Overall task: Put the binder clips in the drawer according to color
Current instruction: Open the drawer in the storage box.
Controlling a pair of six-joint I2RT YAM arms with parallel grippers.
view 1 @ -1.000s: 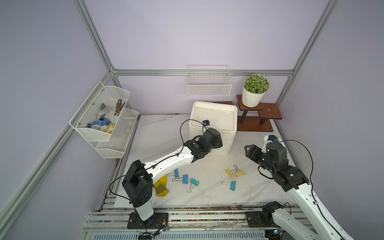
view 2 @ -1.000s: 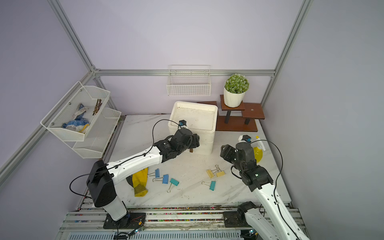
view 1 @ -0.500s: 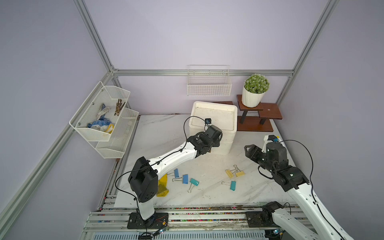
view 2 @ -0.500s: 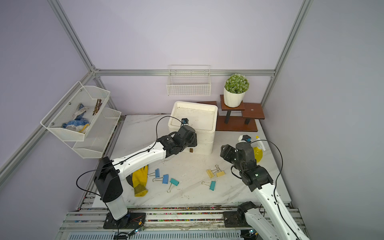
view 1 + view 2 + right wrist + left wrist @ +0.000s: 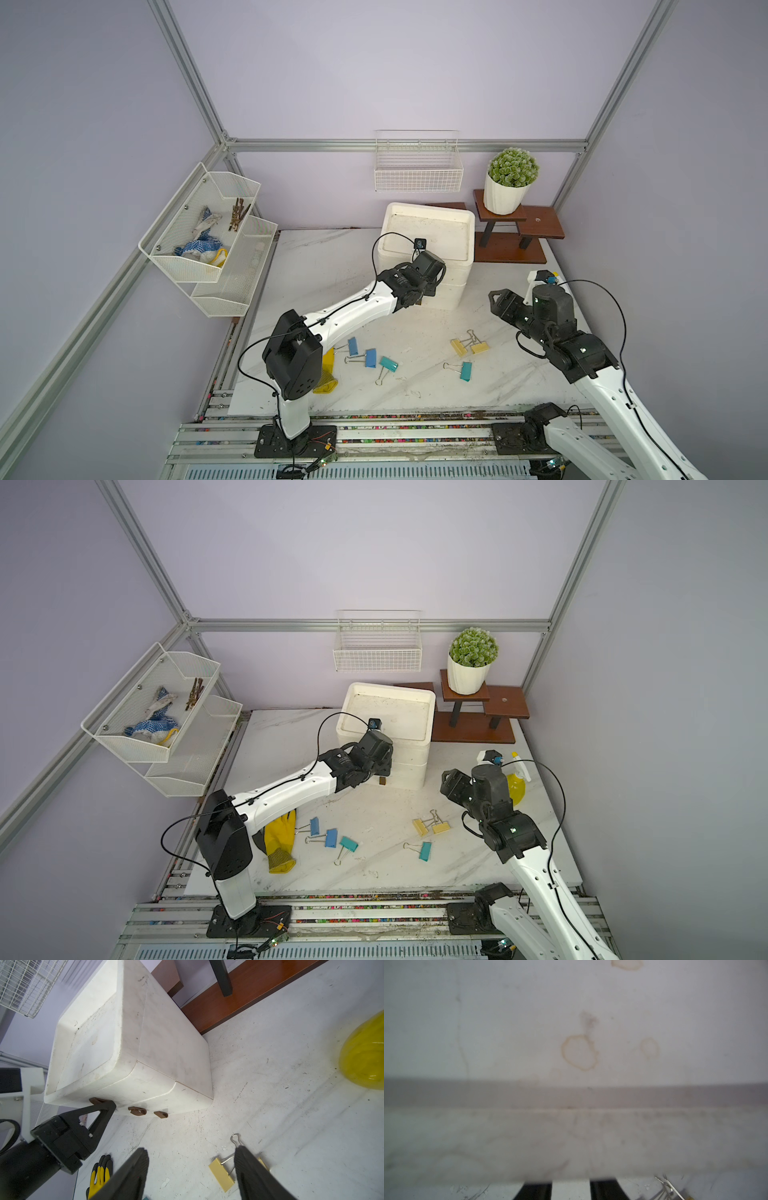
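Observation:
The white drawer unit [image 5: 451, 286] stands at the back of the table, with three brown handles on its front, the top handle [image 5: 96, 1101] among them. My left gripper [image 5: 105, 1106] is at that top handle, and the drawer front hides its fingertips in the left wrist view. Its fingers [image 5: 535, 1190] stand a little apart. On the table lie two blue binder clips [image 5: 352, 345] [image 5: 370, 357], two teal ones [image 5: 388, 364] [image 5: 466, 370] and two pale yellow ones [image 5: 458, 347] [image 5: 479, 347]. My right gripper [image 5: 191, 1167] hangs open above the yellow clips [image 5: 221, 1174].
A yellow rubber glove [image 5: 280, 841] lies by the left arm's base. A yellow spray bottle [image 5: 516, 785] stands behind my right wrist. A potted plant [image 5: 511, 183] on a wooden stand sits at the back right. Wire shelves [image 5: 208, 232] hang on the left wall.
My left arm has reached further in to the drawer front and its fingers have drawn closer together. The right arm and the clips have not moved.

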